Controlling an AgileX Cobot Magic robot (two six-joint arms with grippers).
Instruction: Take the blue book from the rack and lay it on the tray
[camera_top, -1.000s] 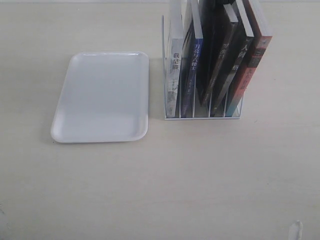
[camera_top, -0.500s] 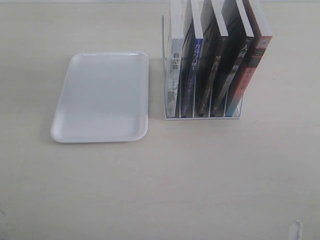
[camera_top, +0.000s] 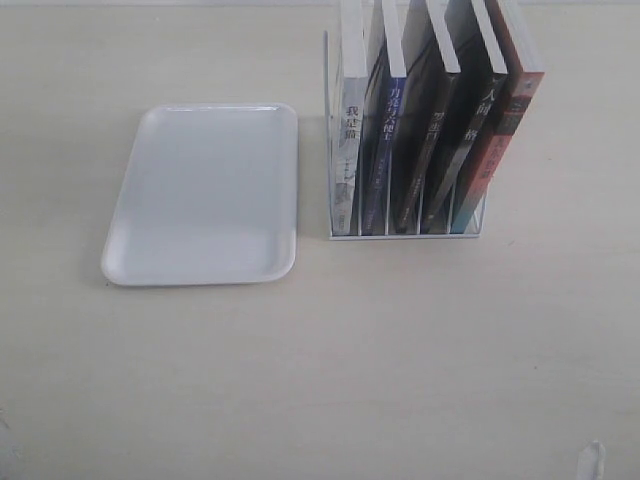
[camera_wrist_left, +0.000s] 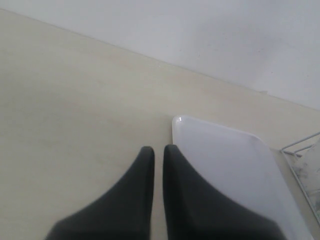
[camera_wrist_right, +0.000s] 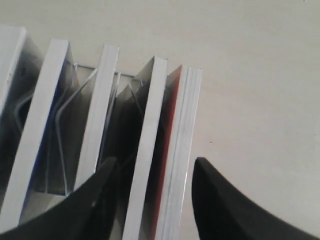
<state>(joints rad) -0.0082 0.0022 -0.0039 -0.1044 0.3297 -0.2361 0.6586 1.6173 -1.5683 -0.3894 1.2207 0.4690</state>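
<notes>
White plastic tray lies flat on the left of the table. The left gripper hovers by one tray corner, fingers almost together, gripping nothing. The wire rack stands just right of the tray. The blue book stands upright in its second slot from the left. The right gripper is spread wide above the rightmost books, gripping nothing.

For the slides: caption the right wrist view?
Open jaws over the rack's two end books; blue book further along.
</notes>
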